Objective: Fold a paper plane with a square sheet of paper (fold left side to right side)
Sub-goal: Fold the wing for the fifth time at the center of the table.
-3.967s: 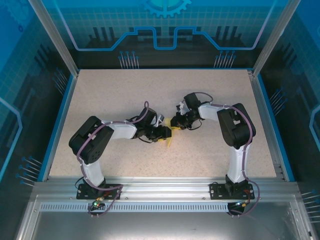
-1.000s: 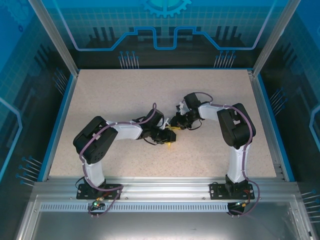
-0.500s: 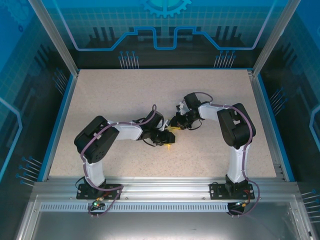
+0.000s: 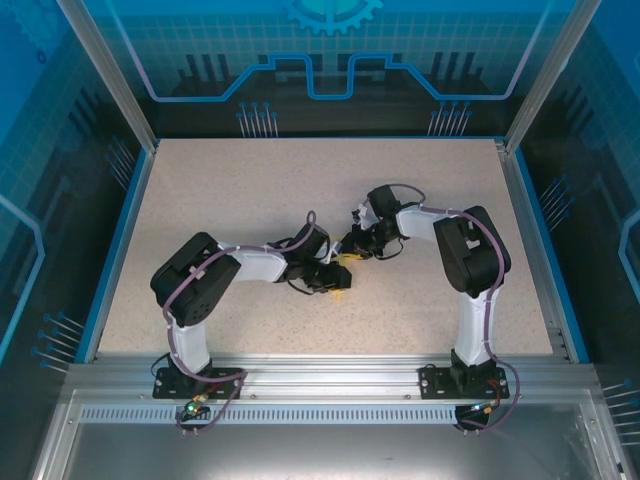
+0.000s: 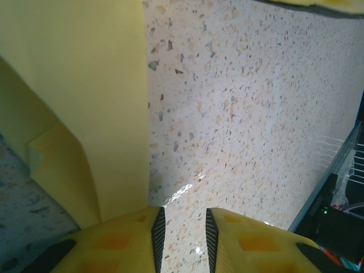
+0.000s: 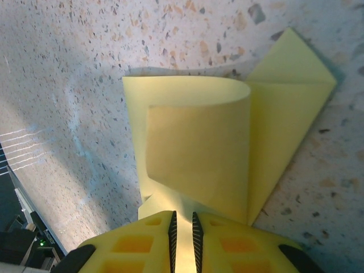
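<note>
Near bench centre, mid-fold on the square sheet of paper — has right fingers slightly apart over it from 1 o'clock, left fingers slightly apart at 9 o'clock, beside the edge. Probably needs the flap laid flat, crease pressed.

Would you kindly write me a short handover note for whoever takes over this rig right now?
Left gripper: jaws slightly apart, nothing between them, yellow paper beside one finger.
Right gripper: jaws nearly closed, over the paper's near edge.
Paper: middle of the table, between both grippers.
Done: partly folded, one flap curled over, uncreased.
Left: flatten that flap, finish the plane.
</note>
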Available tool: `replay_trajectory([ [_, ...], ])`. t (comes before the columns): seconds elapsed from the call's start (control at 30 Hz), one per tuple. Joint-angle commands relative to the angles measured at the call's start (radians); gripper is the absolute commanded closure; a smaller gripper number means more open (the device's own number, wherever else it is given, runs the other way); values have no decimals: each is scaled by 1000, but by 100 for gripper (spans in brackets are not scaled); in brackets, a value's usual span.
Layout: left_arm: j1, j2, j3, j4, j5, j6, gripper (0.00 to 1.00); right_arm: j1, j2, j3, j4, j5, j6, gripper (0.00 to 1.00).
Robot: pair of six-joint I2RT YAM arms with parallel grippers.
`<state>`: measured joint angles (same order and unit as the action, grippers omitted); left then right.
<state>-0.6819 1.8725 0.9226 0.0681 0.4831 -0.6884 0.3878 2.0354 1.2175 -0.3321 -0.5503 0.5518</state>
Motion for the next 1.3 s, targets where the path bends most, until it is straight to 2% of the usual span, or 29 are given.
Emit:
replay_trajectory([
  [0.0,-59,-16,-45,-116,1,20,70,22,55,-13,-55,66,-10,81],
  [0.3,-125,-43,-64,-166,-21,18,70,21,57,-13,-54,70,-7,81],
  [0.87,-187,-110,-109,-160,-19,-2,71,22,57,-20,-51,75,-6,81],
  [0.97,-171,-197,-106,-150,-21,-4,71,21,54,-19,-53,72,-6,81],
  [1.1,-104,-272,-82,-155,-19,5,69,22,49,-21,-52,72,-7,81],
  [1.27,-71,-210,-25,-158,3,36,68,22,48,-21,-50,68,-5,81],
])
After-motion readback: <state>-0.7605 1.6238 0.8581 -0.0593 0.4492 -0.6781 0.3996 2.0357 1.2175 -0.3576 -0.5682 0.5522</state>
